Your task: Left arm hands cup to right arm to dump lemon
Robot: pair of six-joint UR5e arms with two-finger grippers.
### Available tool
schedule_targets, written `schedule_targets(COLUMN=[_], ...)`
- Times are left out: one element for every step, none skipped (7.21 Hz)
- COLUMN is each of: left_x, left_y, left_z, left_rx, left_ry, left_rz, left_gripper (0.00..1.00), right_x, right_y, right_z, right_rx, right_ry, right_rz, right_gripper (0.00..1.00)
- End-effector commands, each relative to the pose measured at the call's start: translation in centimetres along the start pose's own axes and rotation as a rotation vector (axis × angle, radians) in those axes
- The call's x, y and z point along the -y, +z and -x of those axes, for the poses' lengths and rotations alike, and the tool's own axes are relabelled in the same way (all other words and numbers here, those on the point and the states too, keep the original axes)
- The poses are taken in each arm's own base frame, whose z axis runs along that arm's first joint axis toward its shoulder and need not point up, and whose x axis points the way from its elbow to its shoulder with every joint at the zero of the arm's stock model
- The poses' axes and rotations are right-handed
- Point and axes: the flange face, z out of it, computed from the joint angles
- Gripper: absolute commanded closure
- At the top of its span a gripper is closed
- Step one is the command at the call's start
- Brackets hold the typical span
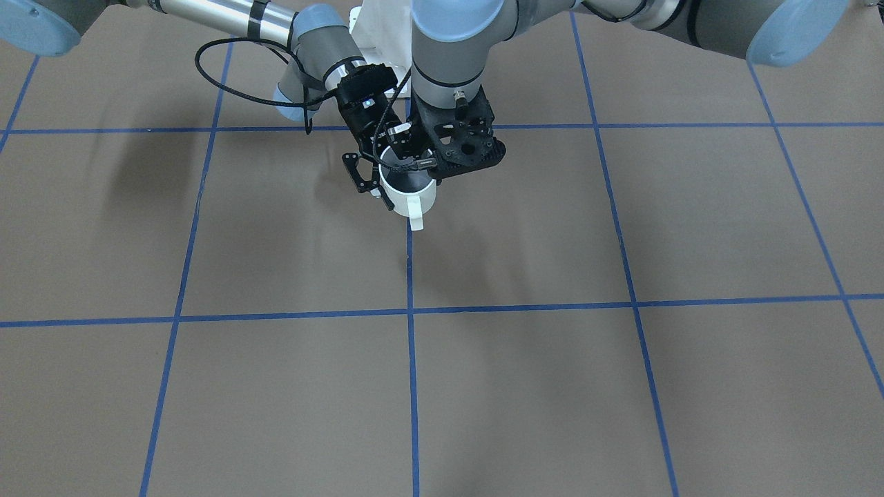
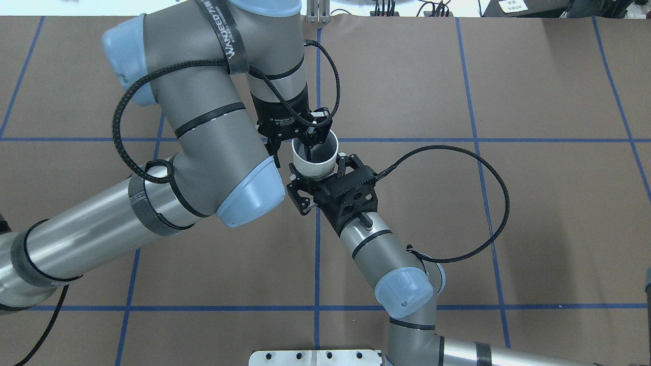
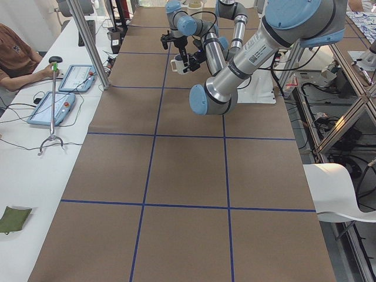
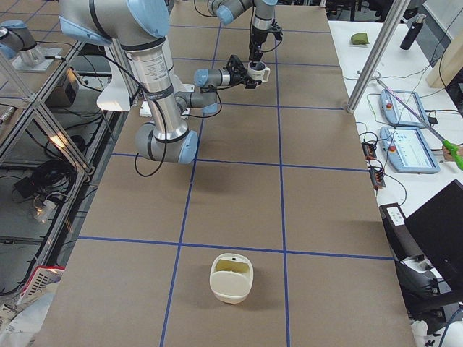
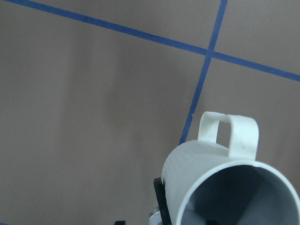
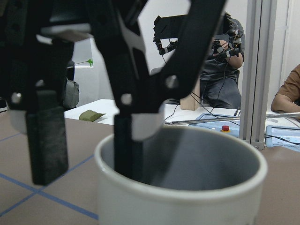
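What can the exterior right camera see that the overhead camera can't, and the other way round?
Only the exterior right view shows a cream container sitting alone near the table's close end, plus blue-edged tablets on the side desk. Only the overhead view looks down into the cup: its dark inside, one finger of the left tool dipping in, and the right tool open around its wall. Both show the left arm and right arm meeting at the cup over the brown table with blue tape lines.
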Motion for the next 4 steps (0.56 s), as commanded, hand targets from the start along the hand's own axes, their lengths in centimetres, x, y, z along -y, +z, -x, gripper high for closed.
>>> schedule_targets(left_x=[-0.41, -0.42, -0.42, -0.42], left_y=[0.11, 0.10, 0.10, 0.10], left_z=[-0.17, -0.19, -0.19, -0.19], left_rx=[-0.001, -0.002, -0.002, -0.002], left_ry=[0.006, 0.007, 0.007, 0.007], left_rz=[0.003, 0.002, 0.002, 0.002], left_gripper=[0.72, 0.72, 0.72, 0.72], right_x=[-0.05, 0.10, 0.05, -0.01], right_y=[-0.05, -0.05, -0.08, -0.15], right_z=[0.07, 0.34, 0.27, 0.16], right_rx=[0.002, 0.004, 0.004, 0.005], right_ry=[0.001, 0.004, 0.006, 0.006], right_rz=[0.001, -0.001, -0.001, -0.001], right_gripper=[0.42, 0.42, 0.42, 0.42])
